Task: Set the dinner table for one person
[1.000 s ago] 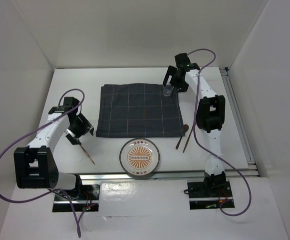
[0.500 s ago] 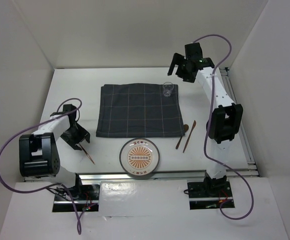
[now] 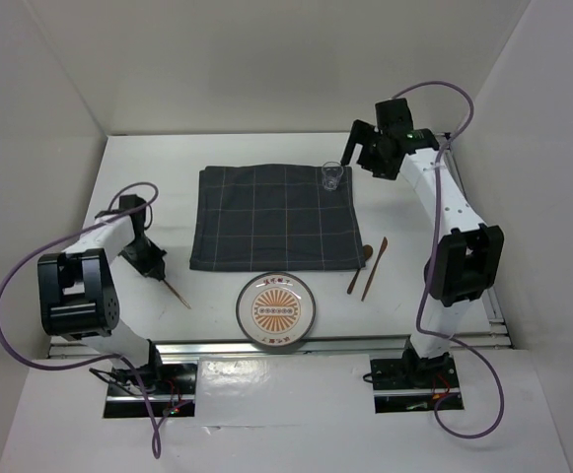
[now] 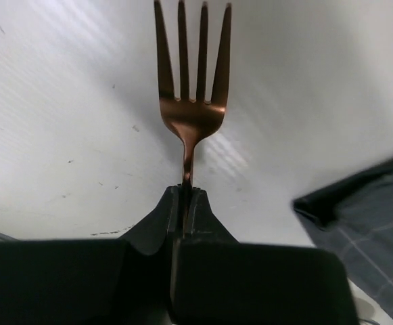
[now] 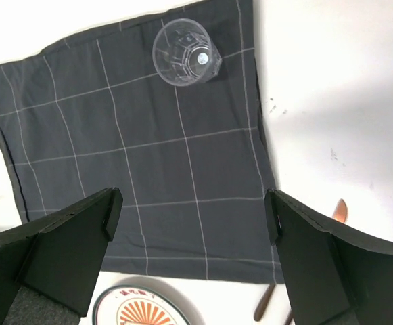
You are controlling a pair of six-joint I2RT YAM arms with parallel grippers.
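The counter (image 3: 148, 168) is a big, flat, plain white rectangle. It fills the floor of the white box, from the rail by the arm bases to the back wall, and everything sits on it. Up close it has a few tiny dark specks.

Nearest the rail is a round plate (image 3: 276, 311) with an orange sun picture in the middle. To its left, the left claw (image 4: 186, 196) is squeezed tight on the handle of a brown fork (image 4: 191, 108). The fork's prongs point away from the claw, low over the white top. To the right of the plate, two more brown pieces of cutlery (image 3: 357, 271) lie side by side.

Just past the plate is a dark grey cloth (image 3: 266, 217) with thin pale lines. A clear glass (image 3: 333, 177) stands upright on its far right corner. The right claw (image 5: 193, 203) hangs high above the cloth's right side. Its fingers are wide apart and hold nothing.

A second ago the right claw was down at the glass. Now it has gone up and off to the right, and the glass stands alone in the same spot. The left arm has folded back toward the left edge, and the fork has gone a little farther from the rail. The plate, cloth and other cutlery have not moved.
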